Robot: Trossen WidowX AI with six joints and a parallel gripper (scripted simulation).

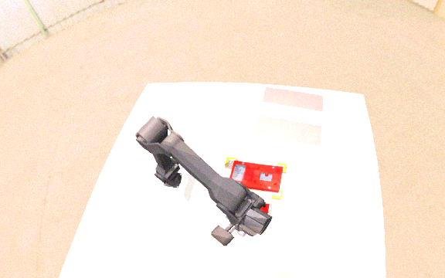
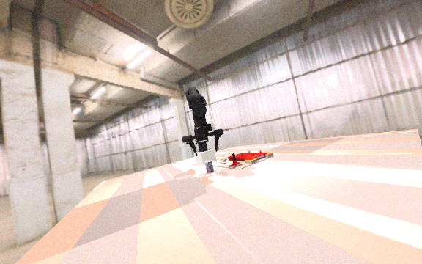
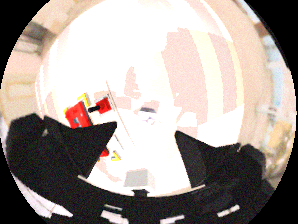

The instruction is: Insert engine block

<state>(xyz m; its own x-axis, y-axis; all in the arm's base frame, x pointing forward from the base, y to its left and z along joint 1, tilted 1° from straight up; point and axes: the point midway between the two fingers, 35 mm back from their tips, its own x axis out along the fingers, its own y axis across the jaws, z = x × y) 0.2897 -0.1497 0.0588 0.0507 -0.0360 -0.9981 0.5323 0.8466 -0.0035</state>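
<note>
Meanwhile the gripper (image 2: 206, 143) hangs spread, holding nothing, beside the red car body (image 1: 256, 176).

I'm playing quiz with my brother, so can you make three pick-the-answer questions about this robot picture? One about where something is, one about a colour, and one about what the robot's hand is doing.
1. Where does the car body lie?
A. On the floor
B. On the white table, between yellow corner marks
C. In the gripper

2. What colour is the car body?
A. Red
B. Blue
C. Green

3. How is the gripper?
A. Shut on the car body
B. Shut, holding nothing
C. Open, holding nothing

Answers:
1 B: the top view shows the car body flat on the table, with yellow corner marks around it.
2 A: it is bright red in the top view.
3 C: in the wrist view the gripper has its fingers spread wide with nothing between them.
</note>
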